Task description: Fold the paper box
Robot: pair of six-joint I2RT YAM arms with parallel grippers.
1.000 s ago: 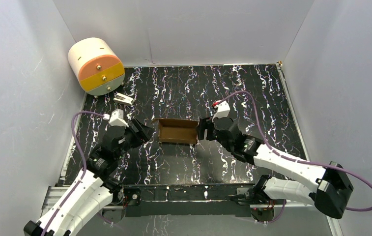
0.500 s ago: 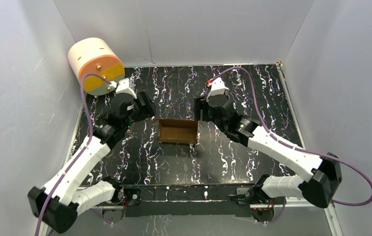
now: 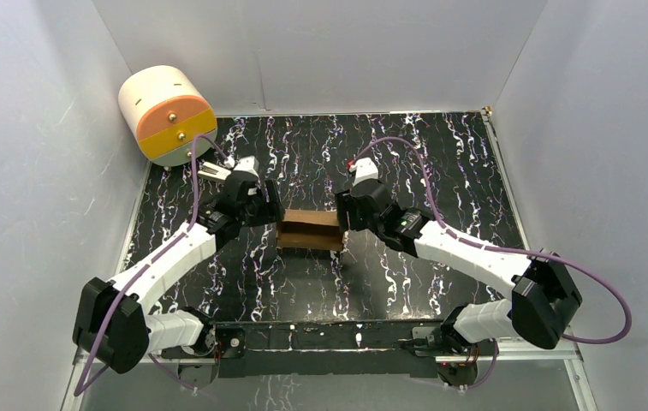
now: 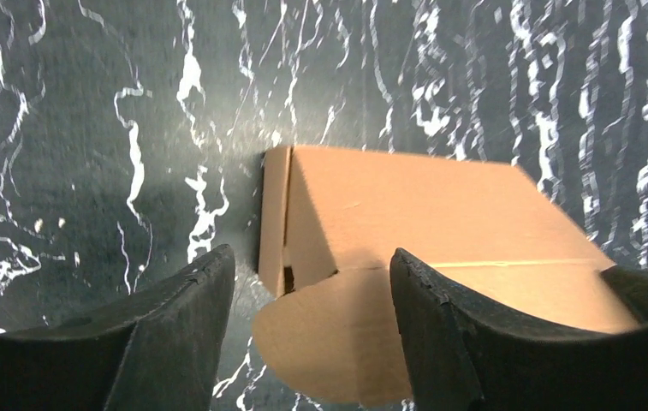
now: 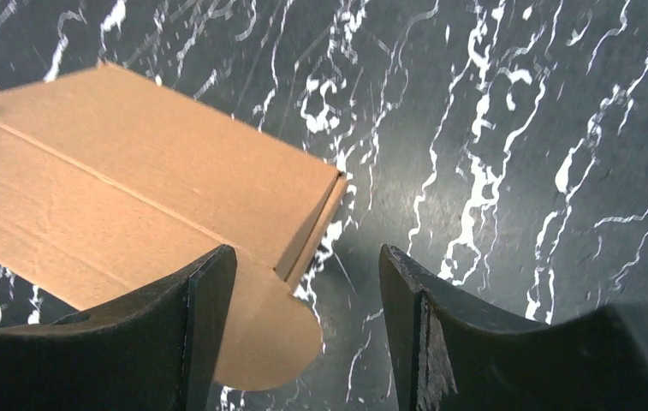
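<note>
Table (image 3: 440, 154): black marbled top with white and lilac veins. Walls (image 3: 329, 51): plain pale grey panels at the back and both sides, evenly lit. Drawer unit (image 3: 166, 116): cream, orange and yellow cylinder, well beyond the left gripper (image 3: 271, 211), in the far left corner.

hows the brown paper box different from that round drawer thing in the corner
Colour: the paper box is plain brown cardboard; the drawer unit is cream with orange and yellow fronts. Shape: the box is low and rectangular; the drawer unit is a cylinder on its side. Place: the box sits central on the table; the drawer unit is in the far left corner.
</note>
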